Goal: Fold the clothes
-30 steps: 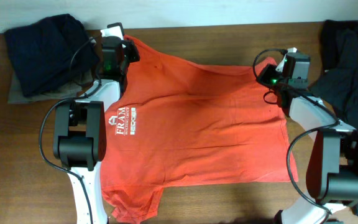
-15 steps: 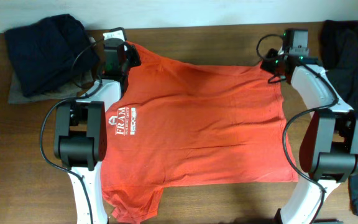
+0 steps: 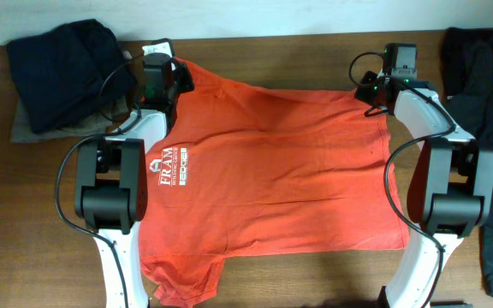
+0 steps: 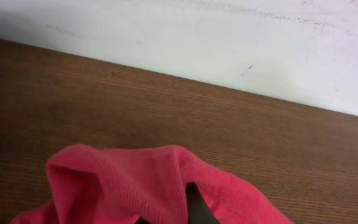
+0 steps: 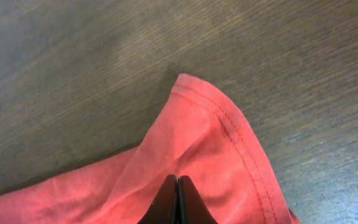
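Observation:
The red-orange T-shirt [image 3: 272, 162] lies spread flat on the table, its white lettering [image 3: 170, 164] near the left side. My left gripper [image 3: 163, 62] sits at the shirt's far left corner, shut on a bunched fold of the cloth [image 4: 123, 186]; in the left wrist view one black fingertip [image 4: 196, 206] pokes out of the fabric. At the far right corner my right gripper [image 3: 375, 89] is shut on the shirt, its two fingers [image 5: 177, 200] pressed together with the stitched hem corner [image 5: 229, 124] just beyond them.
A pile of dark clothes [image 3: 62, 73] lies at the back left on a grey mat. Another dark garment [image 3: 486, 111] hangs along the right edge. A white wall [image 4: 229, 37] borders the table's far side. Bare brown wood [image 3: 315, 278] shows in front of the shirt.
The right arm has swung up toward the table's far edge, keeping hold of the shirt's far right corner. The left arm and its corner have stayed put.

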Controlling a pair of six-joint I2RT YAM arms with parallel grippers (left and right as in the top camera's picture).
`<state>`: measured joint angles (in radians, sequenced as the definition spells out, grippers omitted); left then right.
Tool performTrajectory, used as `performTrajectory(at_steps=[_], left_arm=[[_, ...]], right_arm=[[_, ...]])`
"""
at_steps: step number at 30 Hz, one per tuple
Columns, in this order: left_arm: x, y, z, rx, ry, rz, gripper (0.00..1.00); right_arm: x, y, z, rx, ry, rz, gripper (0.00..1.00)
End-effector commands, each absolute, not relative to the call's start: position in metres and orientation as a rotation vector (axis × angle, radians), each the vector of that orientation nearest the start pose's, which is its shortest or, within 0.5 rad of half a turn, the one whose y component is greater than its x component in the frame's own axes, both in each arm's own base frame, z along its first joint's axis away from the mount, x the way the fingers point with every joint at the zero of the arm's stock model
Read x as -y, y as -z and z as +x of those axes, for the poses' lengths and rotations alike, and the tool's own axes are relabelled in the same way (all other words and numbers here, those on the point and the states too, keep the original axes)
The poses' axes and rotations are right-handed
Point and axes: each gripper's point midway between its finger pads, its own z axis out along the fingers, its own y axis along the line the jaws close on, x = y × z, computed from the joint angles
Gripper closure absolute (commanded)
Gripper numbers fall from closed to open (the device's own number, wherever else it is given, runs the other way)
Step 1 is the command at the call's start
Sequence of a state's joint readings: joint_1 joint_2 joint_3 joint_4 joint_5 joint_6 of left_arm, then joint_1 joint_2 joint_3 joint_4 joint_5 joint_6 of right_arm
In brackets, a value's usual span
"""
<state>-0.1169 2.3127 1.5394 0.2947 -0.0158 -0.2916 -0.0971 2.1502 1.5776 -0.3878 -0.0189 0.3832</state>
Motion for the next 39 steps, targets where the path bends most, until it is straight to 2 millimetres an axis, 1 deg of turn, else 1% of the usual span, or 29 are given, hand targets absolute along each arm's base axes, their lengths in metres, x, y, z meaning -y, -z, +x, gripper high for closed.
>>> performTrajectory(at_steps=[1, 3, 4, 7, 11, 16, 18, 23, 25, 29, 31, 33, 36, 39], left_arm=[[0.071, -0.065, 0.632, -2.048, 0.235, -0.199, 0.96], [0.071, -0.065, 0.632, -2.048, 0.235, -0.199, 0.96], [0.071, -0.065, 0.632, -2.048, 0.235, -0.199, 0.96], [0.071, -0.063, 0.631, -2.056, 0.234, -0.199, 0.96], [0.071, -0.059, 0.629, -2.074, 0.230, -0.201, 0.96], [0.071, -0.059, 0.629, -2.073, 0.230, -0.201, 0.96], [0.071, -0.060, 0.630, -2.072, 0.231, -0.201, 0.96], [0.074, -0.067, 0.633, -2.038, 0.242, -0.198, 0.96], [0.074, -0.071, 0.635, -2.020, 0.245, -0.197, 0.96], [0.075, -0.074, 0.641, -1.977, 0.253, -0.193, 0.96], [0.076, -0.066, 0.642, -1.973, 0.255, -0.192, 0.96], [0.077, -0.054, 0.643, -1.979, 0.258, -0.195, 0.97], [0.079, -0.045, 0.646, -1.953, 0.265, -0.194, 0.97], [0.079, -0.031, 0.648, -1.938, 0.265, -0.194, 0.99]], right_arm=[[0.048, -0.050, 0.547, -2.458, -0.136, 0.576, 0.96], [0.048, -0.043, 0.548, -2.462, -0.136, 0.577, 0.96], [0.046, -0.036, 0.550, -2.467, -0.145, 0.575, 0.96], [0.044, -0.028, 0.552, -2.471, -0.160, 0.571, 0.96], [0.044, -0.026, 0.552, -2.473, -0.159, 0.572, 0.96], [0.043, -0.023, 0.549, -2.489, -0.167, 0.578, 0.96], [0.043, -0.017, 0.548, -2.499, -0.168, 0.586, 0.96], [0.041, 0.003, 0.548, -2.517, -0.183, 0.612, 0.96], [0.039, 0.007, 0.551, -2.513, -0.203, 0.605, 0.97], [0.038, 0.005, 0.559, -2.478, -0.216, 0.592, 0.96], [0.039, 0.001, 0.564, -2.453, -0.219, 0.585, 0.96], [0.040, -0.003, 0.569, -2.428, -0.222, 0.577, 0.96], [0.040, -0.006, 0.573, -2.406, -0.224, 0.571, 0.96], [0.045, -0.008, 0.576, -2.386, -0.193, 0.577, 0.96]])
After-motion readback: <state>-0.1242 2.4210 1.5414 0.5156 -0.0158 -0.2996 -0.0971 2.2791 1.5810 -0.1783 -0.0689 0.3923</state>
